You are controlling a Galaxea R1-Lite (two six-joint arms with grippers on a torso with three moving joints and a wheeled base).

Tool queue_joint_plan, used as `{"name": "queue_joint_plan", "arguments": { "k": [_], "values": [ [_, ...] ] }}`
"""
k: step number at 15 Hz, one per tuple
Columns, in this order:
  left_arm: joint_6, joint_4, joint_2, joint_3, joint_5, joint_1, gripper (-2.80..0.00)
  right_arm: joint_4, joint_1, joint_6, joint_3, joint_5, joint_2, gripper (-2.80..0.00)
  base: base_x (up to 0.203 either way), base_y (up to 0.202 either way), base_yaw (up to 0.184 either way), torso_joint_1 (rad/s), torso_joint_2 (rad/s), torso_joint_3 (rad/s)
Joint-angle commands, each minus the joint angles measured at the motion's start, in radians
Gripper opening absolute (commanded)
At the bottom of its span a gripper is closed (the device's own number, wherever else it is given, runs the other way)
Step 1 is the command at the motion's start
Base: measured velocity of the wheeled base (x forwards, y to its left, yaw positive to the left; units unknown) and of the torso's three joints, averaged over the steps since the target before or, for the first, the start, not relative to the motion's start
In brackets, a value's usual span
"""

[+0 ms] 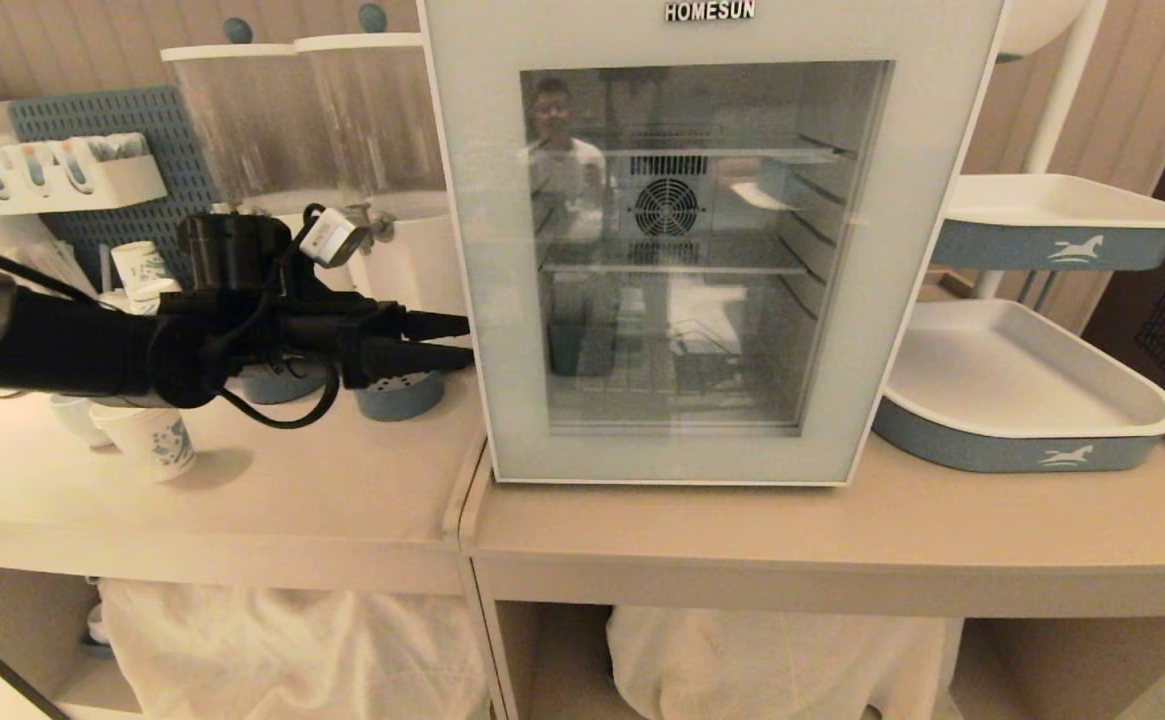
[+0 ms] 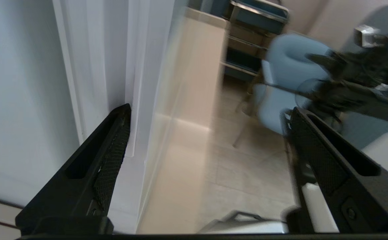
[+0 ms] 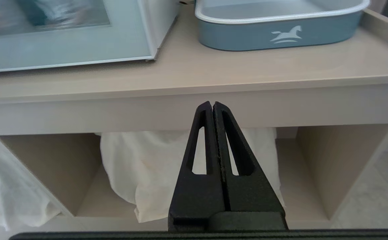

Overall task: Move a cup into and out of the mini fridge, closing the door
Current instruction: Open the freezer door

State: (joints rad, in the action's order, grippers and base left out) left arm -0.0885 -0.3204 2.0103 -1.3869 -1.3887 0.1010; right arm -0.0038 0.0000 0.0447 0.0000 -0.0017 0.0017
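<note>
The left gripper is held wide open at the shut door's left edge. The cup (light, easily crushed) is best pinched mid-wall.

Looking like a small café or drinks-bar corner mocked up indoors. Standing on a pale beige laminate table: a white boxy glass-doored HOMESUN mini fridge, two tall clear plastic dry-goods dispensers and blue-printed white paper cups. Hanging behind them, a blue-grey pegboard carrying a white holder of sachets. Sitting alongside, blue-and-white serving trays with a horse logo, one raised on a white rack. Bulging from the open cupboards underneath, white cloth bags. Backing everything, beige ribbed wall panelling.
</note>
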Motion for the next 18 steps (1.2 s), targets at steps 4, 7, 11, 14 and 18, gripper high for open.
{"name": "queue_joint_plan", "arguments": {
  "k": [4,7,11,14,18],
  "values": [
    [-0.001,-0.006,-0.08,0.082,-0.004,0.0,0.0,-0.002,0.0,0.0,-0.002,0.0,0.001,-2.8,0.0,0.0,0.0,0.0,0.0,0.0],
    [-0.001,-0.007,-0.125,0.129,-0.004,0.009,0.0,-0.002,0.0,-0.001,-0.002,0.0,0.001,-2.8,0.0,0.0,0.0,0.0,0.0,0.0],
    [-0.001,-0.009,-0.253,0.246,0.0,0.064,0.0,-0.001,0.0,0.0,0.0,0.0,0.001,-2.8,0.0,0.0,0.0,0.0,0.0,0.0],
    [-0.002,-0.009,-0.352,0.342,0.008,0.113,0.0,-0.001,0.0,0.0,0.0,0.0,0.001,-2.8,0.0,0.0,0.0,0.0,0.0,0.0],
    [0.006,-0.008,-0.484,0.449,0.058,0.203,0.0,-0.001,0.0,0.0,-0.002,0.0,0.001,-2.8,0.0,0.0,0.0,0.0,0.0,0.0]
  ]
}}
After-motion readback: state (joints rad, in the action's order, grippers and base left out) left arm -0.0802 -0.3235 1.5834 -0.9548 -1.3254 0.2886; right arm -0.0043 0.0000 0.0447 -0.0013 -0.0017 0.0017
